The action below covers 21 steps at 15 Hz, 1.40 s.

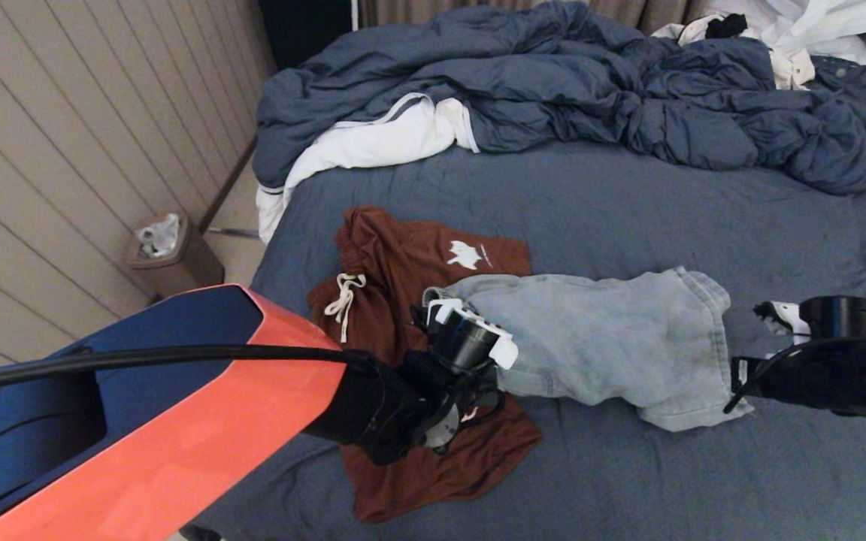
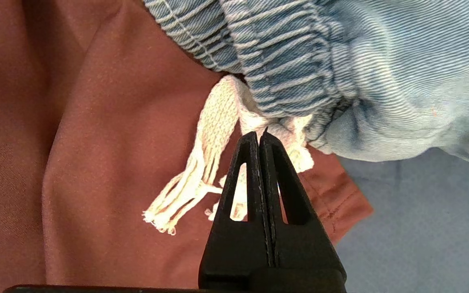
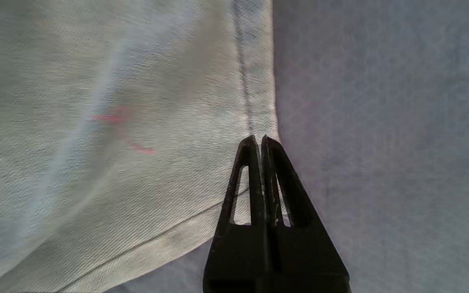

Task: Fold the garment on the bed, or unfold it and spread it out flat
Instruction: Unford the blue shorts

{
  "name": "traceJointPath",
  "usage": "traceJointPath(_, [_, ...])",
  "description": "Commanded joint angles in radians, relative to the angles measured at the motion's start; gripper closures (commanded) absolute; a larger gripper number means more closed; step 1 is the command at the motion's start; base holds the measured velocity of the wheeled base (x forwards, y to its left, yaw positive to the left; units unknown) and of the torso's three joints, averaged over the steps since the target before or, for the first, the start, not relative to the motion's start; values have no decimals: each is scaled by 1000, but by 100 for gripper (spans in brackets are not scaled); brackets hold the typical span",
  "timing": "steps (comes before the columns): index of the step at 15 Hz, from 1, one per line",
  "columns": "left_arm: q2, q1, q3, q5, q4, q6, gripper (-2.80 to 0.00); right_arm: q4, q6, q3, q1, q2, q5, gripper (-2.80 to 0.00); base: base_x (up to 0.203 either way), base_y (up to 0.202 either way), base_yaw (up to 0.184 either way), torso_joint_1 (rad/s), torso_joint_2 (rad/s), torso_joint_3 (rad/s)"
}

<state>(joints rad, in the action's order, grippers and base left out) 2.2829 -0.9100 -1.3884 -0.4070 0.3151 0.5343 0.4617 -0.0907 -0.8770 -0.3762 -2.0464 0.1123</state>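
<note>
- Head view: left gripper [image 1: 433, 312] nearest, at the waistband end of the denim shorts [image 1: 598, 342], which lie across the bed [image 1: 628, 218] and partly over a brown garment [image 1: 403, 255]; right gripper [image 1: 767, 312] at the hem end; duvet [image 1: 553, 83] bunched behind.
- Left wrist view: jaws clenched, holding nothing, tips over the white drawstring [image 2: 214, 134].
- Right wrist view: jaws pressed together, empty, at the shorts' hem.

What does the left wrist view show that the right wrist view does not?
Only the left wrist view: the maroon garment, a white drawstring and the denim shorts' elastic waistband, with the left gripper shut at the drawstring. Only the right wrist view: the shorts' stitched hem, with the right gripper shut at its corner. Both: pale denim and blue sheet.
</note>
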Motion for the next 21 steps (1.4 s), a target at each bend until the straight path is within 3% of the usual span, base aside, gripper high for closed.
traceJointPath(1, [-8, 0, 3, -3, 2, 4, 0, 3, -10, -3, -3, -29, -1, -280, 0, 0, 0, 0, 0, 0])
traceJointPath(13, [-33, 0, 10, -1, 2, 4, 0, 4, -136, 69, 42, -91, -18, -280, 0, 0, 0, 0, 0, 0])
traceJointPath(14, [-34, 0, 11, -1, 2, 5, 0, 3, -138, 70, 45, -95, -23, 0, 0, 0, 0, 0, 0, 0])
traceJointPath(21, [-45, -1, 16, -1, 2, 6, 0, 15, -116, 80, 59, -55, -14, 0, 0, 0, 0, 0, 0, 0])
